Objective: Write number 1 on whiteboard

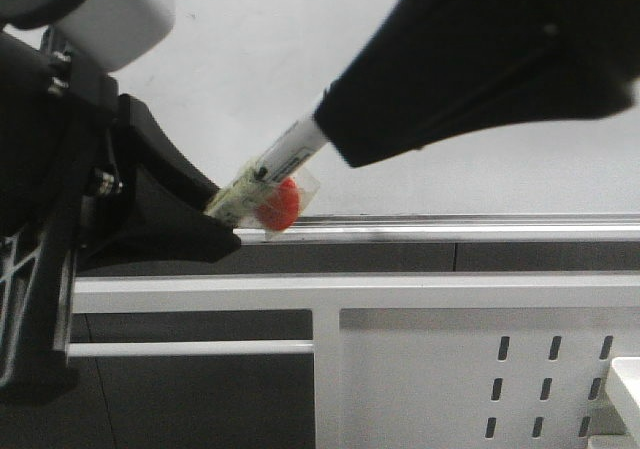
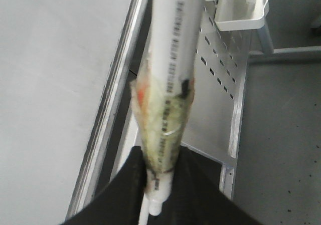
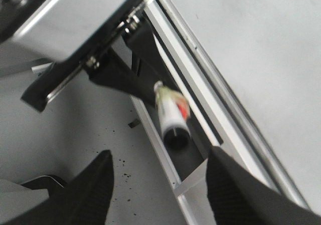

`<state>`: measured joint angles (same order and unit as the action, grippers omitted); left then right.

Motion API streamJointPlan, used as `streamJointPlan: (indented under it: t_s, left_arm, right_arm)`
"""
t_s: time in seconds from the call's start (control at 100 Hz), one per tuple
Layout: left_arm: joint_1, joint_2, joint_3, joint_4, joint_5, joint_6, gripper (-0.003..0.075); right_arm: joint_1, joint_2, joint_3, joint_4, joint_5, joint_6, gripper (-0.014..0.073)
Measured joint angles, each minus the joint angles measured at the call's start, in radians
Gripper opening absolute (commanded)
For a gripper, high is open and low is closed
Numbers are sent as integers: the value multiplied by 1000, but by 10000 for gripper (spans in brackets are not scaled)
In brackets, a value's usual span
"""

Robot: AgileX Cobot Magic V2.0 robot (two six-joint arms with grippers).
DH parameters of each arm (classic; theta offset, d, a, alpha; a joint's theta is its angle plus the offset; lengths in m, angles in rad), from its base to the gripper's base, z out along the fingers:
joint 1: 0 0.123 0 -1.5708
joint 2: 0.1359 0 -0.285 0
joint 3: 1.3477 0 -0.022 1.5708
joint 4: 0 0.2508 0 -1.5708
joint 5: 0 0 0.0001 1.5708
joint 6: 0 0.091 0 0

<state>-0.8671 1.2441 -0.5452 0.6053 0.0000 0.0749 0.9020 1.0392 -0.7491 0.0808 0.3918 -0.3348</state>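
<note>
- In the front view, the left end effector (image 1: 215, 231) is sitting closest to the camera at the left, its black fingers (image 1: 170, 204) closing tightly on the lower end of a white marker (image 1: 262, 177).
- The left wrist view is showing the same grip: the marker (image 2: 173, 79) is rising from between the two dark fingers (image 2: 200, 195), with a yellowish, crinkled tape wrap (image 2: 163, 130) around its lower barrel and black print running along the white part.
- A red spot (image 1: 277, 207) is showing at that taped section, just above the silver rail (image 1: 450, 227).
- The right end effector (image 3: 160, 190) is standing with its jaws wide apart, holding nothing; in its wrist view the marker's round end (image 3: 175, 132) is pointing at the gap between the fingers (image 3: 95, 185) without touching them.
- In the front view the right arm (image 1: 480, 59) is covering the marker's upper end, so where the tip is meeting anything cannot be told.
- Below the rail, the white perforated frame (image 1: 450, 369) is running across the picture.
- Farthest back, the whiteboard (image 1: 250, 79) is filling the background, pale and glossy; its visible part is looking blank, with no stroke of the number 1 showing in any view.
</note>
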Motion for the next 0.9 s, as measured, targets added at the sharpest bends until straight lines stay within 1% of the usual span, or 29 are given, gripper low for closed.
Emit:
streamJointPlan:
  t_s: [0.18,0.31,0.35,0.45,0.54,0.6,0.61,0.67,0.68,0.74,0.9]
  left_arm:
    - [0,0,-6,0,6,0,-20]
    - [0,0,-6,0,8,0,-20]
    - [0,0,-6,0,8,0,-20]
    - [0,0,-6,0,8,0,-20]
    - [0,0,-6,0,8,0,-20]
    - [0,0,-6,0,8,0,-20]
    - [0,0,-6,0,8,0,-20]
    - [0,0,-6,0,12,3,-20]
    - [0,0,-6,0,11,3,-20]
    - [-2,0,-6,2,15,9,-20]
    - [-4,0,-6,11,22,16,-20]
  right_arm:
    - [6,117,-73,-25,-26,0,371]
    - [6,157,-94,-31,-60,0,366]
    - [6,164,-96,-31,-65,0,351]
    - [6,175,-97,-33,-65,-1,284]
    - [6,175,-98,-33,-59,-1,208]
    - [6,175,-98,-33,-51,-1,142]
    - [6,175,-98,-33,-49,-1,142]
    - [6,177,-98,-35,-41,-1,44]
    - [6,177,-98,-37,-40,-1,44]
    - [6,181,-101,-39,-32,-1,-80]
    - [6,183,-103,-39,-22,-2,-71]
